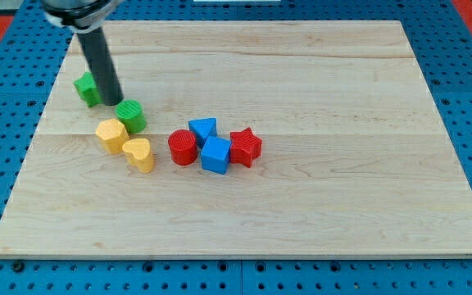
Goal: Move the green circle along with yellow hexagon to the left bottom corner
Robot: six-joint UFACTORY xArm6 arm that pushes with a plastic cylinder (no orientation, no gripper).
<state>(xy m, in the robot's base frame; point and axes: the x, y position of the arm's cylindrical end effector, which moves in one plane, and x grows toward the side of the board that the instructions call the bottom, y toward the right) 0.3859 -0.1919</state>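
Observation:
The green circle (131, 116) stands on the wooden board (318, 205) at the view's left, touching the yellow hexagon (111, 135) just below and left of it. My rod comes down from the view's top left, and my tip (112, 102) sits right at the green circle's upper left edge. A second green block (87, 88), partly hidden behind the rod, lies up and left of my tip. A yellow heart-shaped block (139, 154) lies just below and right of the hexagon.
A cluster sits just left of centre: a red cylinder (183, 147), a blue triangle (204, 129), a blue cube (215, 155) and a red star (245, 147). A blue pegboard (465, 49) surrounds the board.

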